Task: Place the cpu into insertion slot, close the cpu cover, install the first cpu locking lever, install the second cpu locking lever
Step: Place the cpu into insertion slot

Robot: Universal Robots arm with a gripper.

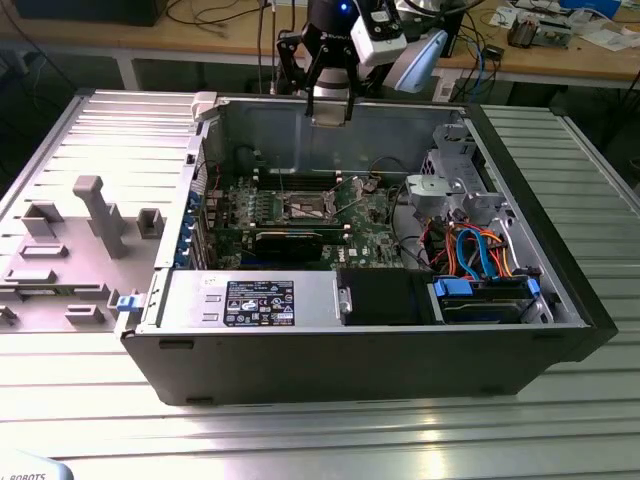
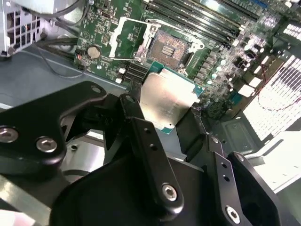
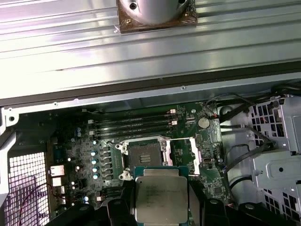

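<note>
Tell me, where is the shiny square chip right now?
In the first wrist view, the chip is held in the gripper, up in the air over the green board, near the open socket.

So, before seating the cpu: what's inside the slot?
Nothing: the slot shows a bare dark centre, cover open beside it. The cpu, shut in the gripper, hides one rim in the first wrist view.

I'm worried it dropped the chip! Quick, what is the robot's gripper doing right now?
Gripper: fingers closed on the cpu, which is not yet in the insertion slot.
</note>
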